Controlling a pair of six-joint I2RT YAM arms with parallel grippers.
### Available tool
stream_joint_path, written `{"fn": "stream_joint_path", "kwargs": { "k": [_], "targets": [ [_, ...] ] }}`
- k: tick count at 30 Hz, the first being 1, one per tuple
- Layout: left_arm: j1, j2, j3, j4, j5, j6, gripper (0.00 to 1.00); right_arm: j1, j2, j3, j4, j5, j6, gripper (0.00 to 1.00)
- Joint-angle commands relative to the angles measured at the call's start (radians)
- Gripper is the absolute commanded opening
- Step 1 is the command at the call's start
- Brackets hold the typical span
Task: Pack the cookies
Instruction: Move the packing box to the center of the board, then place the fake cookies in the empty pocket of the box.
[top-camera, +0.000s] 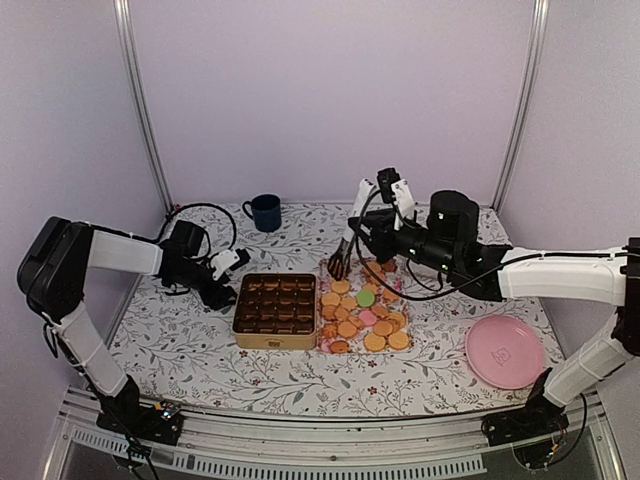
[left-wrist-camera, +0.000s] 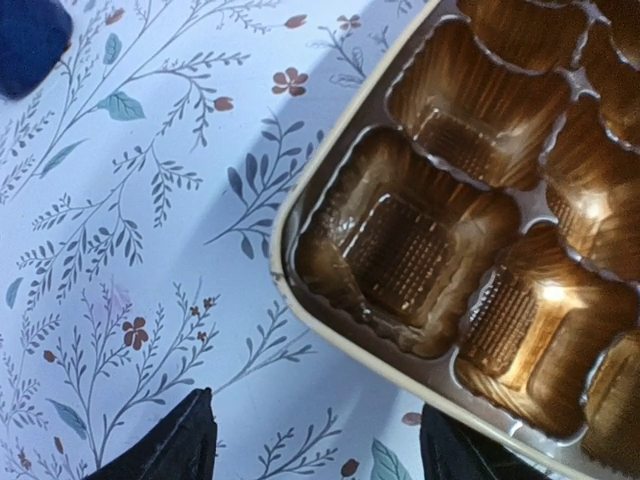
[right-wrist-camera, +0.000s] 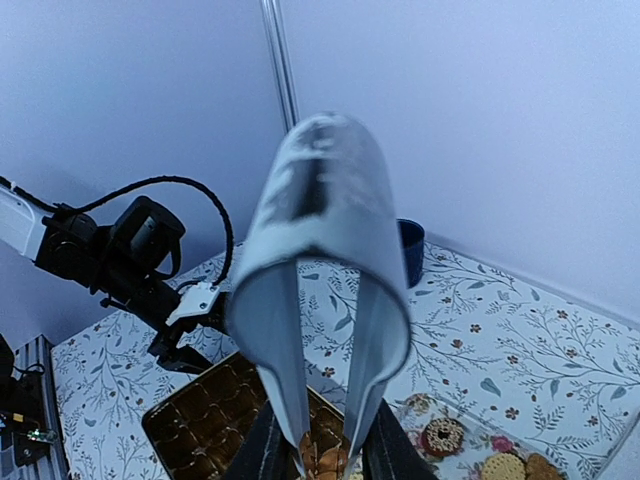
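The cookies, mostly golden with a green and a pink one, lie heaped to the right of a gold tin whose brown cups look empty. My right gripper hovers over the far edge of the heap. It is shut on metal tongs that hang tips down. In the right wrist view the tongs rise between my fingers. My left gripper is open at the tin's left side. In the left wrist view it straddles tablecloth beside the tin's corner.
A dark blue mug stands at the back of the floral tablecloth. A pink plate lies at the front right. More cookies, one ringed with chocolate, show in the right wrist view. Black cables trail behind the left arm.
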Motion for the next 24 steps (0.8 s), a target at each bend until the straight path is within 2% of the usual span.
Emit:
{"fn": "stream_joint_path", "kwargs": {
  "k": [1,8,14,18,24],
  "targets": [
    [-0.05,-0.031,-0.005,0.01,0.092,-0.006,0.71,0.054,0.108,0.114,0.09,-0.042,0.025,0.01],
    [-0.056,-0.083,-0.025,-0.032,0.187,-0.03,0.72,0.104,0.34,0.33,0.118,-0.094,0.028,0.01],
    [0.056,-0.138,-0.037,-0.09,0.248,-0.039,0.74,0.124,0.506,0.509,0.116,-0.121,0.016,0.01],
    [0.12,-0.181,-0.073,-0.12,0.272,-0.017,0.78,0.125,0.58,0.571,0.116,-0.12,-0.003,0.01],
    [0.154,-0.212,-0.105,-0.137,0.262,-0.016,0.79,0.125,0.641,0.611,0.109,-0.133,-0.006,0.01]
  ]
}}
